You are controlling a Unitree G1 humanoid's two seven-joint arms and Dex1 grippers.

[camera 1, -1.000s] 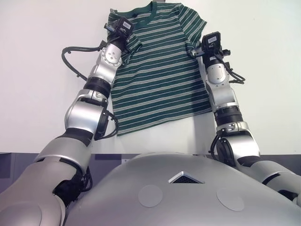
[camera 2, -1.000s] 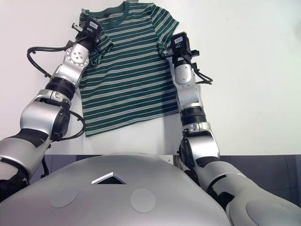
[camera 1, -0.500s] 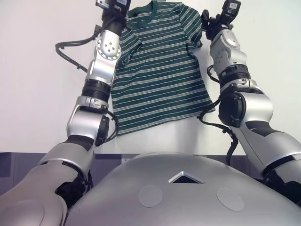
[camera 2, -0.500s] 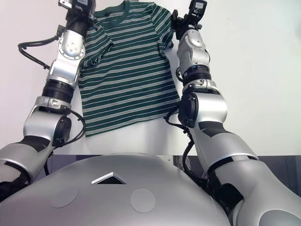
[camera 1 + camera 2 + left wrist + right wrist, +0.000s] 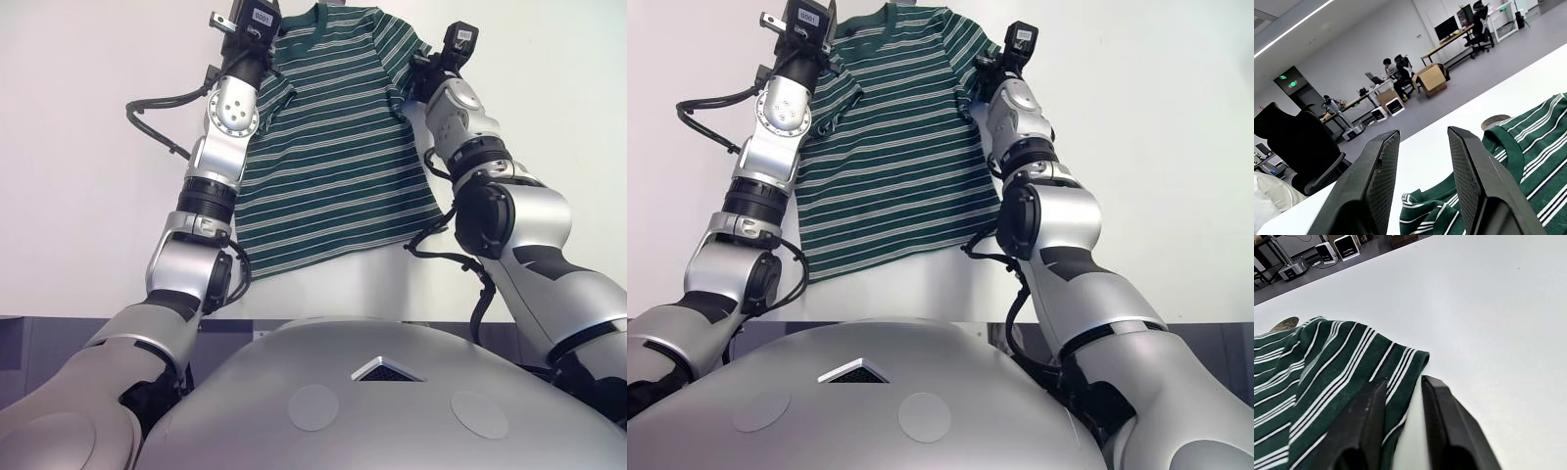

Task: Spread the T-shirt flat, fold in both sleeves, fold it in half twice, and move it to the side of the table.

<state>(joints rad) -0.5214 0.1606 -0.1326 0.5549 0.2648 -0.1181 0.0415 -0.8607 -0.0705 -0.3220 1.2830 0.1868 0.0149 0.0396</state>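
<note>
On our left, the left claw [image 5: 1422,132] hangs just above the T-shirt's left sleeve [image 5: 277,90], near the shoulder. Its fingers [image 5: 1376,181] are partly open with nothing between them. The green, white-striped T-shirt [image 5: 333,147] lies spread flat in the middle of the white surface [image 5: 88,147], with the neckline [image 5: 315,20] away from us and the bottom hem [image 5: 343,250] toward us. On our right, the right claw [image 5: 1404,381] sits at the outer edge of the right sleeve [image 5: 1352,357]. Its fingers are parted by a narrow gap, and the sleeve's edge lies at that gap, not pinched as far as we can see.
</note>
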